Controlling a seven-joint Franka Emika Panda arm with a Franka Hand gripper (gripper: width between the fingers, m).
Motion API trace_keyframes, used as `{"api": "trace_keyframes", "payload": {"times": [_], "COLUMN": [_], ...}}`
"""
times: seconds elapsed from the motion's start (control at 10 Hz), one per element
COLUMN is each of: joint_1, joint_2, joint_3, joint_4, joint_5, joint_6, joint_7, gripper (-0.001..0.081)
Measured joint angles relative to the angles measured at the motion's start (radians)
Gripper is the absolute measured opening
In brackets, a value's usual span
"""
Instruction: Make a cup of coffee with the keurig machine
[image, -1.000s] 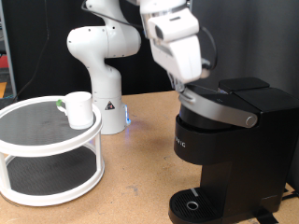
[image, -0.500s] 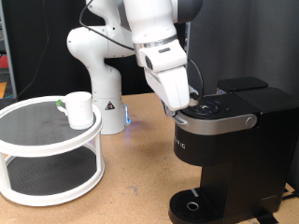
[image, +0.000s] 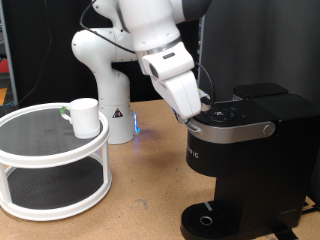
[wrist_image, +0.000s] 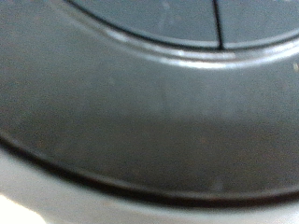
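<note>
The keurig machine (image: 245, 165) stands at the exterior view's right, its lid down and its silver-grey handle (image: 250, 128) level. My gripper (image: 194, 113) rests against the front-left edge of the lid top, its fingers hidden behind the hand. The wrist view is filled by the lid surface (wrist_image: 149, 112) at very close range, dark grey with curved seams. The cup (image: 84, 117), a white mug, sits on the top tier of a round white stand at the exterior view's left, well away from the gripper. The drip base (image: 205, 220) under the spout holds nothing.
The white two-tier round stand (image: 50, 165) takes up the exterior view's lower left. The arm's white base (image: 105, 70) stands behind it at the back of the wooden table (image: 145, 205). A dark curtain closes the background.
The machine's lid, tilted up one second ago, is now down and level. My hand has come down and shifted toward the exterior view's left, onto the lid's front edge.
</note>
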Motion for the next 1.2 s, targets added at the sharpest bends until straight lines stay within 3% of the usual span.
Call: {"api": "trace_keyframes", "payload": {"times": [0.2,0.5,0.8,1.0,1.2], "joint_1": [0.000,-0.001,-0.010,-0.010,-0.008], "joint_2": [-0.017,-0.083,-0.102,-0.103,-0.111], "joint_3": [-0.035,-0.085,-0.102,-0.097,-0.076], "joint_4": [0.003,0.030,0.104,0.086,0.026], "joint_5": [0.110,0.208,0.188,0.204,0.294], "joint_6": [-0.078,-0.179,-0.291,-0.230,-0.041], "joint_7": [-0.106,-0.146,-0.124,-0.123,-0.070], "gripper": [0.0004,0.0004,0.0004,0.0004,0.0004]}}
